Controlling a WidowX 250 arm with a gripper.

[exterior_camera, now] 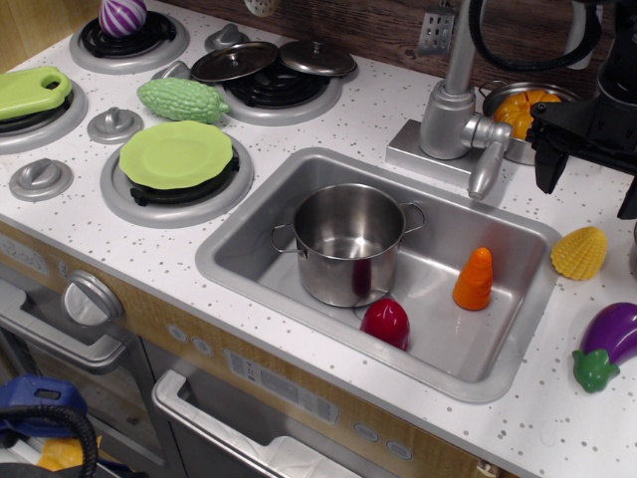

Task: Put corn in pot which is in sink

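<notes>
The yellow ribbed corn lies on the white counter right of the sink. The shiny steel pot with two loop handles stands upright and empty in the sink's left half. My black gripper hangs above and slightly behind the corn at the right edge of the view, partly cut off. Its fingers stand apart with nothing between them, and they do not touch the corn.
An orange carrot and a red toy sit in the sink beside the pot. The tall faucet stands behind the sink, with a steel bowl holding a pumpkin to its right. A purple eggplant lies near the corn. A green plate and a green gourd are on the stove at left.
</notes>
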